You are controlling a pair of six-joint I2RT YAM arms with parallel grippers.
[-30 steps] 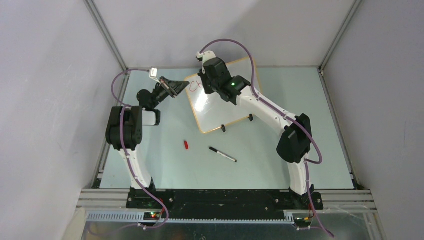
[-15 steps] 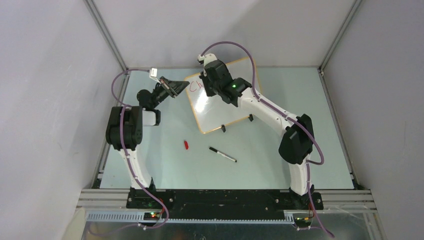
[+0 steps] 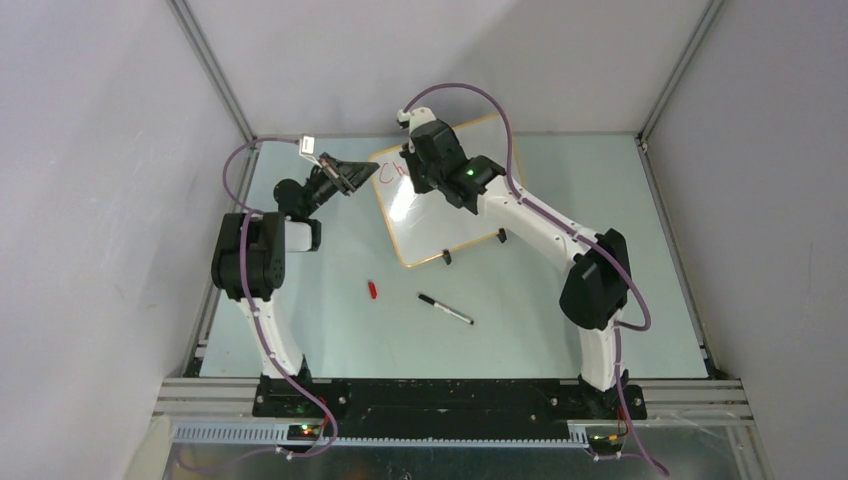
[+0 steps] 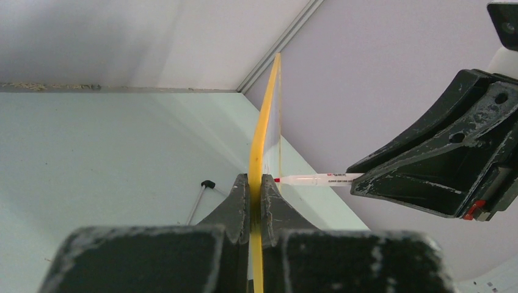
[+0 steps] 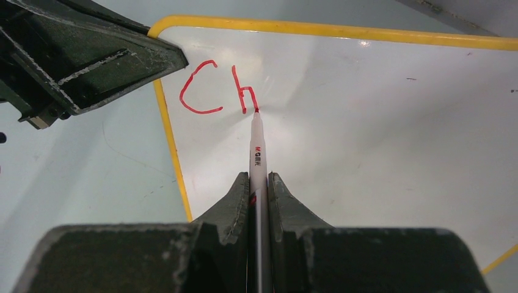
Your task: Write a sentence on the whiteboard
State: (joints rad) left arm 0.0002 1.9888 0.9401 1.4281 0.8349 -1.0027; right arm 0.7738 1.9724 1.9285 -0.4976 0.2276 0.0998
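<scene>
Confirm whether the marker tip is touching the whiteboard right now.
Touching. The right wrist view shows the marker's red tip meeting the whiteboard at the foot of the red h, with no gap; the left wrist view, edge-on, agrees.

White arms (image 3: 540,225), black joints (image 3: 598,282), purple cables (image 3: 455,85)

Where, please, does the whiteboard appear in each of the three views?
Top external: the whiteboard, at upper centre.
Left wrist: edge-on, its yellow rim rising up the middle.
Right wrist: its white face fills the upper right, behind the marker.
Shared landmark: the left gripper shut on its rim.
</scene>
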